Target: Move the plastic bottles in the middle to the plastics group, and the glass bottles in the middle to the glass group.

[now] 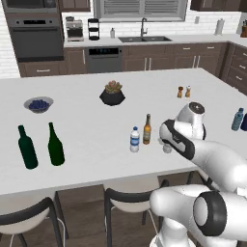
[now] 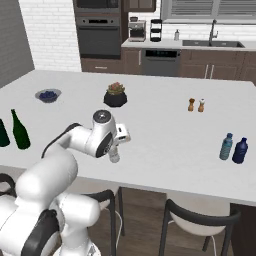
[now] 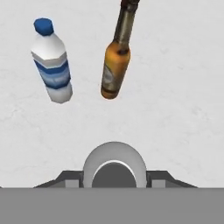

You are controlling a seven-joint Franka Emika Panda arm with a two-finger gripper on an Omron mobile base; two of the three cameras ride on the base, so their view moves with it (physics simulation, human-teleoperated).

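We find the two green bottles (image 1: 27,147) (image 1: 55,144) at the left end of the white bench (image 1: 144,82), both upright with narrow necks pointing straight up, side by side and not touching. Behind them sits a bowl of dark berries (image 1: 38,104), and further right a dark potted plant (image 1: 112,94). Near the front edge at mid-bench, the blue-label water bottle (image 1: 134,140) stands upright, its long axis vertical. The amber bottle (image 1: 147,129) stands just beside it to the right, also vertical, dark neck uppermost. In the hand view both stand apart from one another on bare bench. Just right of these, the hand (image 1: 167,144) points down over the plain greyish bottle (image 3: 114,168). This bottle stands upright on the bench, cap towards the hand camera. The two fingers (image 3: 70,179) lie against its opposite sides, pinching it. Behind, a pair of small shakers (image 1: 184,91) stands well apart from the bottles. At the far right edge the blue-tinted bottle (image 2: 226,146) and the darker blue bottle (image 2: 240,150) stand upright, close together. Beyond the bench we note a wall oven (image 1: 36,36), dark wood cabinets, a dishwasher (image 1: 102,59) and a sink (image 1: 144,38) under a window. Dark stools (image 1: 125,202) are tucked beneath the front edge.
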